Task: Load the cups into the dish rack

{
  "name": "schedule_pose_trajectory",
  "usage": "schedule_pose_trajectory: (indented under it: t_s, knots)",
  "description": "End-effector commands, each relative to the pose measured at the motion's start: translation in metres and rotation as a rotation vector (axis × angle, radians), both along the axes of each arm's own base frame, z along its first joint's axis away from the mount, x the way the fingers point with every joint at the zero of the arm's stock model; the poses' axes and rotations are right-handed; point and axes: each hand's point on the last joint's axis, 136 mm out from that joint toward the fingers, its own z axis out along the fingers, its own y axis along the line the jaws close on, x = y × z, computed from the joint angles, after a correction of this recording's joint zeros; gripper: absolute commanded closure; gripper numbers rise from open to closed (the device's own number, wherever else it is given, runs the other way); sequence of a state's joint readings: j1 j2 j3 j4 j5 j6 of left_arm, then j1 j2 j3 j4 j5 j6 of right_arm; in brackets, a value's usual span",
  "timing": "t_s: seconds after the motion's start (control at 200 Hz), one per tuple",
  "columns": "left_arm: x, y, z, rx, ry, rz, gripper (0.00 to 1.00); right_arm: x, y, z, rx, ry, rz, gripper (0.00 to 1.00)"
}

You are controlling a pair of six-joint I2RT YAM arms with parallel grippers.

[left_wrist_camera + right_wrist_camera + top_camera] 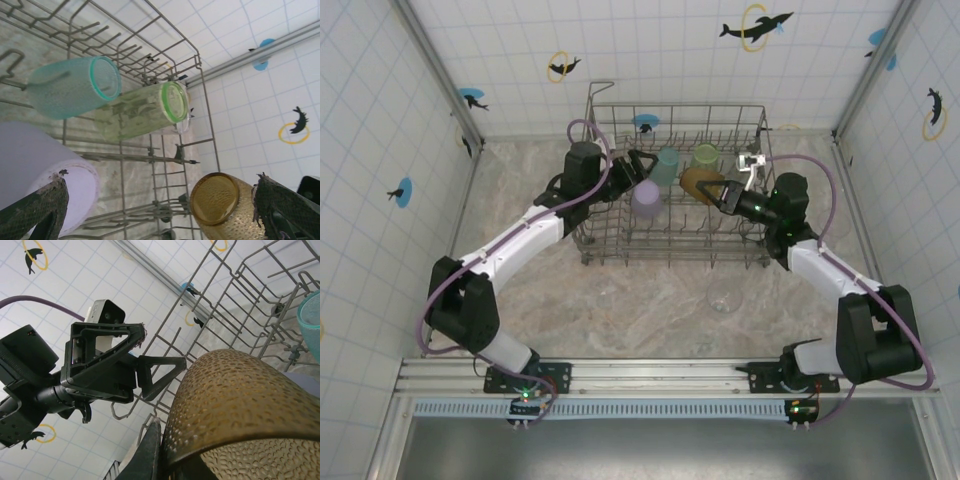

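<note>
We see the rack (670,236) at the upper middle of the top view, standing on the worktop (620,300). In it sit the teal cup (666,166), the green cup and the lavender cup. The left pincer (644,172) hangs wide open over the rack's left part, just beside the lavender cup, holding nothing. In its wrist view the lavender cup (45,170) is at lower left and the amber cup (222,205) at lower right. The right pincer (717,192) is closed on the amber cup's wall. A clear cup (724,297) stands on the worktop just below the rack, right of centre.
</note>
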State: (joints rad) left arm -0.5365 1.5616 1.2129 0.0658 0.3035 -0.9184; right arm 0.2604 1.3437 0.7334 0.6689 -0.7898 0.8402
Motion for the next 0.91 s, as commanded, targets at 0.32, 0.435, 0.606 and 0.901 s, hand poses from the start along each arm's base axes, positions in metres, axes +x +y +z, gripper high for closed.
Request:
schedule_pose_trajectory:
  t_s: [0.32,0.435,0.606,0.901]
  knots:
    - [-0.003,-0.024,0.007,-0.238,0.116,-0.067,0.03,-0.018,0.024,0.017,0.079,-0.114,0.079,1.0]
    - [-0.002,-0.032,0.005,-0.266,0.153,-0.089,0.03,-0.018,0.033,0.024,0.092,-0.137,0.09,1.0]
    - [-0.004,-0.042,0.009,-0.288,0.158,-0.103,0.03,-0.013,0.039,0.032,0.104,-0.161,0.086,1.0]
    - [-0.015,-0.053,0.009,-0.336,0.201,-0.131,0.09,-0.004,0.046,0.034,0.121,-0.156,0.096,1.0]
